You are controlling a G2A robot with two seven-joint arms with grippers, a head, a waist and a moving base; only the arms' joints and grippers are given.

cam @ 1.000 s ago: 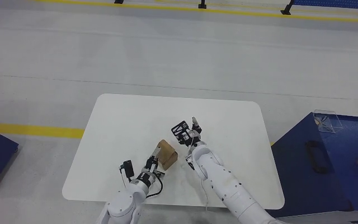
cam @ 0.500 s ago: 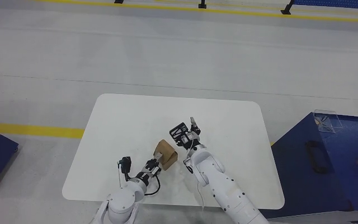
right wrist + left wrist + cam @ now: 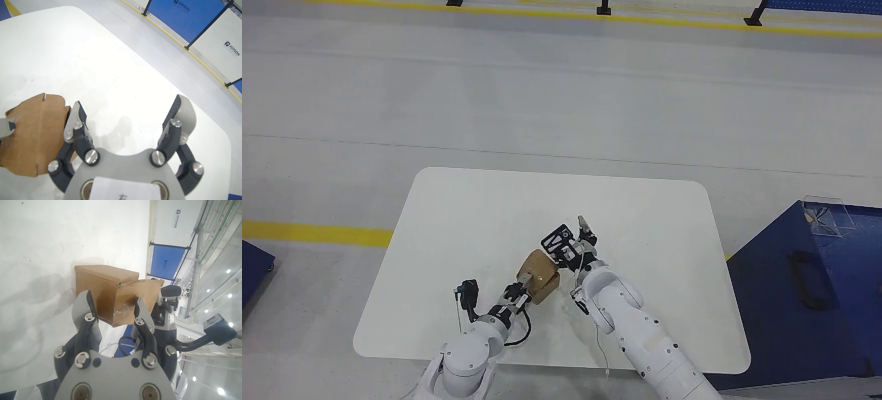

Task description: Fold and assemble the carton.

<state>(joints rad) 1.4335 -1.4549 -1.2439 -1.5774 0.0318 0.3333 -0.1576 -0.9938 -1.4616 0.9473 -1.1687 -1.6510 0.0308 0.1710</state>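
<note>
Lower centre of top view, over table: carton lies between my grippers. Left gripper clamps its near corner from lower left. Right gripper spread wide, empty, just upper right of carton, one finger just beside flap. Right arm nearer flap, I judge.

The white bench, rounded at its corners, carries one brown cardboard carton, partly folded, its upper face notched with small slits. The carton stands on the bench between the two pincers. It is directly ahead of the left pincer, with one corner between that pincer's fingers, and just beside one finger of the right pincer. Small dark specks dot the bench ahead of the left pincer.
</note>
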